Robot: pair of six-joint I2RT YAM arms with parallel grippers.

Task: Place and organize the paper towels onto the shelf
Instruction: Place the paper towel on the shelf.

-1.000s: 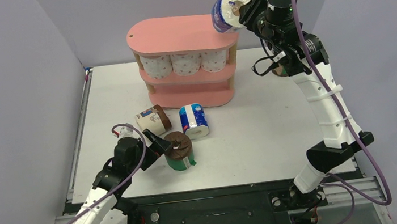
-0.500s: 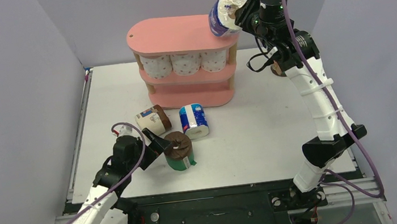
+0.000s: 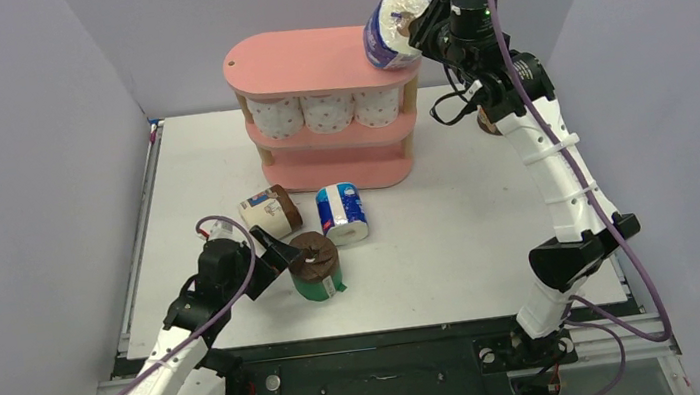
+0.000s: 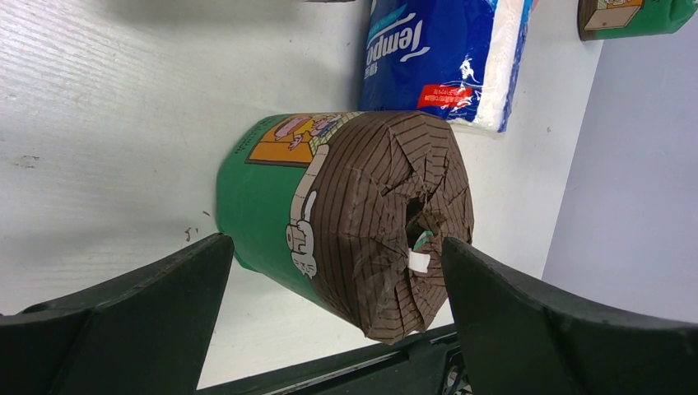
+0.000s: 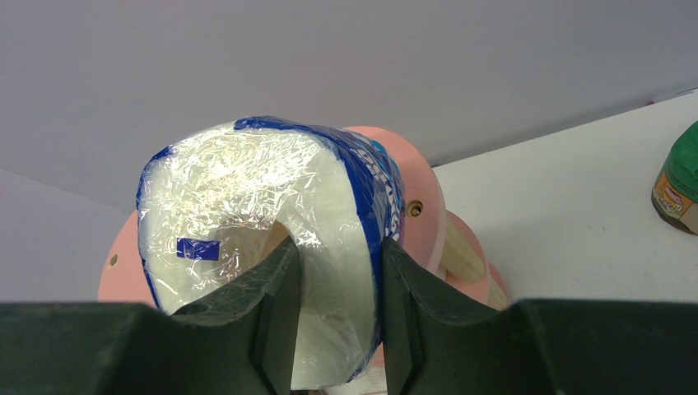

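Observation:
The pink shelf (image 3: 309,61) stands at the back of the table, with three pink-dotted white rolls (image 3: 327,112) on its middle tier. My right gripper (image 3: 417,24) is shut on a blue-and-white roll (image 3: 390,29), one finger inside its core, and holds it tilted over the right end of the top board. It also shows in the right wrist view (image 5: 247,181), with the gripper (image 5: 333,280) and the shelf (image 5: 420,222) behind. My left gripper (image 3: 295,257) is open, its fingers either side of an upright green-and-brown roll (image 3: 318,267), also seen in the left wrist view (image 4: 354,206).
A second blue-and-white roll (image 3: 342,213) and a beige-and-brown roll (image 3: 267,211) lie on the table in front of the shelf. Another green roll (image 5: 679,185) sits at the right, behind my right arm. Grey walls close in both sides.
My right arm has carried the blue-and-white roll a little left and down, closer over the shelf's top board. The left arm and the green roll have not moved.

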